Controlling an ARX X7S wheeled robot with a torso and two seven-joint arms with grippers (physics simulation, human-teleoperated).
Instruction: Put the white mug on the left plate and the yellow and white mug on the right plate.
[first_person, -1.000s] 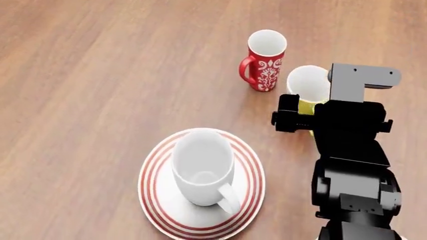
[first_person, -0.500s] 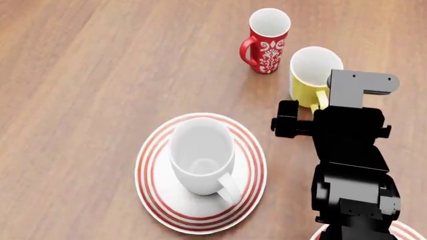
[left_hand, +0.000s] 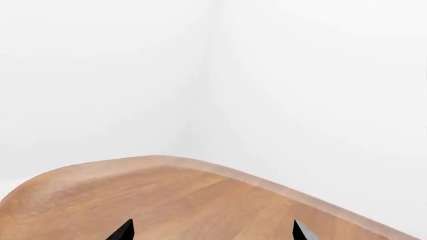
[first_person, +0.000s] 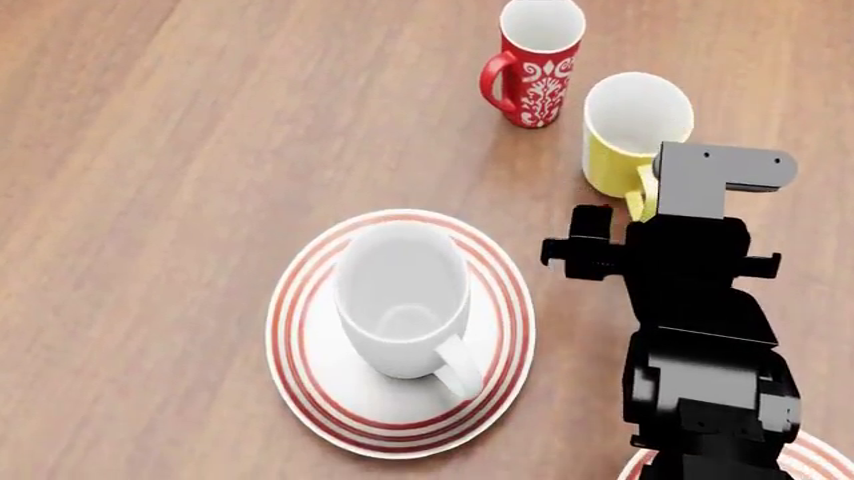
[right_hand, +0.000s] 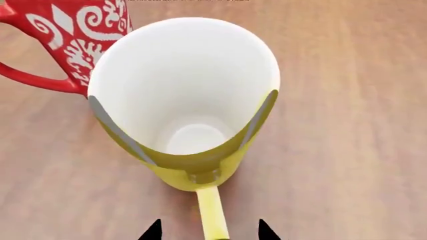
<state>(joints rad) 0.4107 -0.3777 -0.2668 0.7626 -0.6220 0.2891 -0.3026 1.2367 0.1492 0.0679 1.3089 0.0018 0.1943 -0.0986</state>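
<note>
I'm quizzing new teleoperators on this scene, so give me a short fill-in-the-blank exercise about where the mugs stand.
1. The white mug stands on the ____ plate.
2. The yellow and white mug stands on the bare ____.
3. Right beside it stands the ____ mug with the white pattern.
4. The right gripper's fingers straddle the yellow mug's ____.

Missing words: left; table; red; handle

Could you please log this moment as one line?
white mug: on left plate | yellow and white mug: on table | right gripper: open
</note>
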